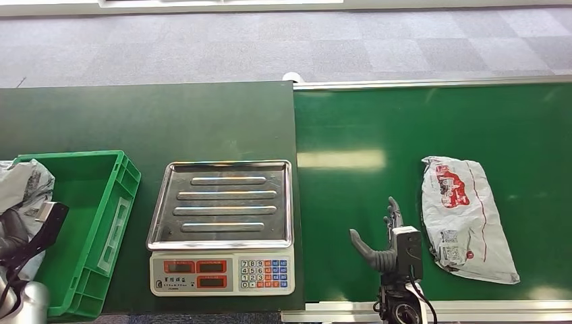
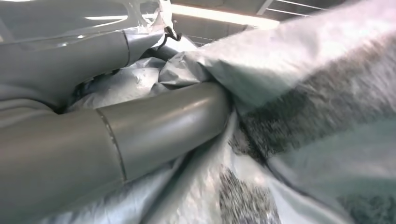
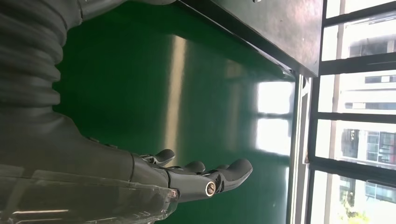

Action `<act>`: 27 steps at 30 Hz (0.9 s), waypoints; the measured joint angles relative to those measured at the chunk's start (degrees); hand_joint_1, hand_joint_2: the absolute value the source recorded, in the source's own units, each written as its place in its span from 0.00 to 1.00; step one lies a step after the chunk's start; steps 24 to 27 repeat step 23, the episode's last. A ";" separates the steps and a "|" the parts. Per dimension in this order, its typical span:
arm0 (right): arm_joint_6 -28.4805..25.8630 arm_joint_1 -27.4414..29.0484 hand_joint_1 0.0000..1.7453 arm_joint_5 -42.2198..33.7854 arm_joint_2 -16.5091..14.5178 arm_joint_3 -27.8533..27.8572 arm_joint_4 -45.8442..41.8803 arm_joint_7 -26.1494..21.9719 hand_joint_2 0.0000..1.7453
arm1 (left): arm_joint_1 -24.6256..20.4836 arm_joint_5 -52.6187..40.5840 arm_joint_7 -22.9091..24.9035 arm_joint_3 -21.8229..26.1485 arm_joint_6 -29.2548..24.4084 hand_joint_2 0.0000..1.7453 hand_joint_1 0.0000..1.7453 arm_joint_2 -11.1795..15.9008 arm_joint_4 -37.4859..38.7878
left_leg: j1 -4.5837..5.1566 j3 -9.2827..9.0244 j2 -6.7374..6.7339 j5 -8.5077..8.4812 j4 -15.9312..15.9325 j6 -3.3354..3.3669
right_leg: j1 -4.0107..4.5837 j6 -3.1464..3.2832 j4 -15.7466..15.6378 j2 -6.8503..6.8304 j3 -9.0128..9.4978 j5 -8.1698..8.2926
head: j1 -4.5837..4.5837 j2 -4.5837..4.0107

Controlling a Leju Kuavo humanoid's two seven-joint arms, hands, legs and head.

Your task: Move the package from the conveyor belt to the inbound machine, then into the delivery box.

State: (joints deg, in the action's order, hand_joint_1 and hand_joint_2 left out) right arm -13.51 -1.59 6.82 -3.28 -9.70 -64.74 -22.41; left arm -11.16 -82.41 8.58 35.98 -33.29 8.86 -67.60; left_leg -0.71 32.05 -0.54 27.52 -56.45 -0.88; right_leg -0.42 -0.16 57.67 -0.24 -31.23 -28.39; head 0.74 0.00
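Observation:
A white package with red print [image 1: 465, 216] lies flat on the green conveyor belt [image 1: 378, 128] at the right. My right hand [image 1: 386, 244] hovers low over the belt just left of it, fingers spread and holding nothing; the right wrist view shows those straight fingers [image 3: 205, 176] above bare belt. The inbound machine, a scale with a steel tray [image 1: 168, 202], stands empty on the dark table. At the far left my left hand [image 1: 30, 233] grips a crumpled grey package [image 1: 25, 183] over the green delivery box [image 1: 128, 177]. Its thumb [image 2: 163, 123] presses into the grey plastic [image 2: 303, 88].
The scale's keypad and red displays [image 1: 222, 271] face me near the table's front edge. A metal rail [image 1: 432, 84] borders the belt's far side, with grey carpet [image 1: 270, 40] beyond. Bare belt lies between the scale and my right hand.

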 joint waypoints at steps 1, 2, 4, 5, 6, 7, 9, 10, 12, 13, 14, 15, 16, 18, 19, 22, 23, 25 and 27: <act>0.00 0.09 0.00 0.01 0.00 0.01 -0.16 0.06 1.00 | -0.02 -0.01 0.01 -0.32 0.13 0.00 0.04 0.32 0.33 | 0.00 -0.01 0.01 0.00 0.00 0.00 | 0.00 0.00 0.00 0.00 0.01 0.00 | -0.01 0.00; 0.00 0.18 0.00 0.02 0.00 0.01 -0.33 0.14 1.00 | -0.04 0.01 0.01 -0.63 0.19 0.00 0.00 0.58 0.59 | 0.00 -0.02 0.02 0.00 0.00 0.00 | 0.01 0.00 0.00 0.00 0.01 0.00 | 0.00 0.00; 0.00 0.36 0.00 0.03 0.00 0.02 -0.62 0.26 1.00 | -0.06 0.07 -0.01 -1.20 0.06 0.00 0.00 0.94 0.92 | -0.01 -0.03 0.03 0.00 0.01 -0.01 | 0.01 0.00 0.00 0.00 0.02 0.00 | 0.00 0.00; 0.00 0.44 0.00 0.04 0.00 0.02 -0.75 0.32 1.00 | -0.06 0.16 -0.04 -1.49 -0.02 0.00 0.00 1.09 1.04 | -0.01 -0.04 0.05 -0.01 0.01 -0.01 | 0.01 0.00 0.00 -0.01 0.02 0.00 | 0.00 0.00; 0.00 0.51 0.00 0.04 0.00 0.02 -0.86 0.39 1.00 | -0.06 0.31 -0.09 -1.76 -0.07 0.00 0.00 1.22 1.12 | -0.01 -0.04 0.07 -0.01 0.01 -0.01 | 0.02 0.01 0.00 -0.02 0.03 0.00 | 0.00 0.00; 0.00 0.58 0.00 0.04 0.00 0.02 -0.95 0.49 1.00 | -0.06 0.50 -0.15 -2.03 -0.09 0.00 0.00 1.34 1.18 | -0.01 -0.04 0.09 -0.01 0.01 -0.01 | 0.02 0.01 0.00 -0.03 0.04 0.00 | 0.00 0.00; 0.00 0.67 0.00 0.04 0.00 0.02 -1.09 0.68 1.00 | -0.05 0.83 -0.24 -2.52 -0.09 0.00 0.00 1.50 1.23 | -0.01 -0.05 0.12 -0.02 0.01 -0.02 | 0.02 0.01 0.00 -0.05 0.05 0.00 | 0.00 0.00; 0.00 0.70 0.00 0.04 0.00 0.02 -1.14 0.74 1.00 | -0.05 0.90 -0.26 -2.74 -0.09 0.00 0.00 1.56 1.23 | -0.01 -0.05 0.13 -0.02 0.01 -0.02 | 0.01 0.01 0.00 -0.06 0.07 0.00 | -0.01 0.00; 0.00 0.78 0.00 0.05 0.00 0.02 -1.22 0.78 1.00 | -0.03 1.07 -0.30 -3.09 -0.18 0.00 0.00 1.69 1.24 | -0.01 -0.06 0.14 -0.02 0.01 -0.02 | 0.01 0.01 0.00 -0.07 0.09 0.00 | -0.01 0.00; 0.00 0.84 0.00 0.06 0.00 0.02 -1.26 0.78 1.00 | -0.03 1.17 -0.32 -3.25 -0.30 0.00 0.00 1.74 1.23 | -0.01 -0.06 0.14 -0.02 0.01 -0.02 | 0.01 0.01 0.00 -0.07 0.10 0.00 | -0.01 0.00; 0.00 0.89 0.00 0.06 0.00 0.02 -1.29 0.78 1.00 | -0.02 1.28 -0.34 -3.38 -0.53 0.00 0.00 1.77 1.22 | -0.01 -0.07 0.14 -0.03 0.01 -0.02 | 0.01 0.01 0.00 -0.07 0.11 0.00 | -0.01 0.00; 0.00 0.94 0.00 0.06 0.00 0.02 -1.32 0.79 1.00 | -0.02 1.37 -0.37 -3.46 -0.80 0.00 0.00 1.80 1.21 | -0.01 -0.08 0.14 -0.03 0.01 -0.02 | 0.01 0.01 0.00 -0.07 0.11 0.00 | -0.01 0.00; 0.00 0.97 0.00 0.06 0.00 0.02 -1.35 0.79 1.00 | -0.03 1.43 -0.42 -3.52 -1.08 0.00 0.00 1.80 1.18 | -0.01 -0.08 0.14 -0.03 0.01 -0.02 | 0.01 0.01 0.00 -0.07 0.12 0.00 | -0.01 0.00; 0.00 0.99 0.00 0.07 0.00 0.02 -1.37 0.80 1.00 | -0.02 1.49 -0.55 -3.59 -1.43 0.00 0.00 1.80 1.08 | -0.01 -0.09 0.14 -0.03 0.01 -0.02 | 0.01 0.01 0.00 -0.07 0.12 0.00 | -0.01 0.00; 0.00 0.99 0.00 0.07 0.00 0.02 -1.38 0.80 1.00 | -0.01 1.50 -0.61 -3.61 -1.50 0.00 0.00 1.80 1.04 | -0.01 -0.09 0.14 -0.03 0.01 -0.02 | 0.01 0.01 0.00 -0.07 0.12 0.00 | -0.01 0.00; 0.00 0.99 0.00 0.08 0.00 0.02 -1.38 0.80 1.00 | 0.00 1.50 -0.71 -3.70 -1.55 0.00 0.00 1.80 1.00 | -0.01 -0.09 0.14 -0.02 0.01 -0.02 | 0.01 0.01 0.00 -0.07 0.12 0.00 | -0.01 0.00; 0.00 0.99 0.00 0.08 0.00 0.02 -1.38 0.80 1.00 | 0.00 1.50 -0.71 -3.72 -1.55 0.00 0.00 1.80 1.00 | -0.01 -0.09 0.14 -0.02 0.01 -0.02 | 0.01 0.01 0.00 -0.07 0.12 0.00 | -0.01 0.00; 0.00 0.99 0.00 0.08 0.00 0.02 -1.38 0.80 1.00 | 0.00 1.50 -0.71 -3.72 -1.55 0.00 0.00 1.80 1.00 | -0.01 -0.09 0.14 -0.02 0.01 -0.02 | 0.01 0.01 0.00 -0.07 0.12 0.00 | -0.01 0.00; 0.00 0.99 0.00 0.08 0.00 0.02 -1.38 0.80 1.00 | 0.00 1.50 -0.71 -3.72 -1.55 0.00 0.00 1.80 1.00 | -0.01 -0.09 0.14 -0.02 0.01 -0.02 | 0.01 0.01 0.00 -0.07 0.12 0.00 | -0.01 0.00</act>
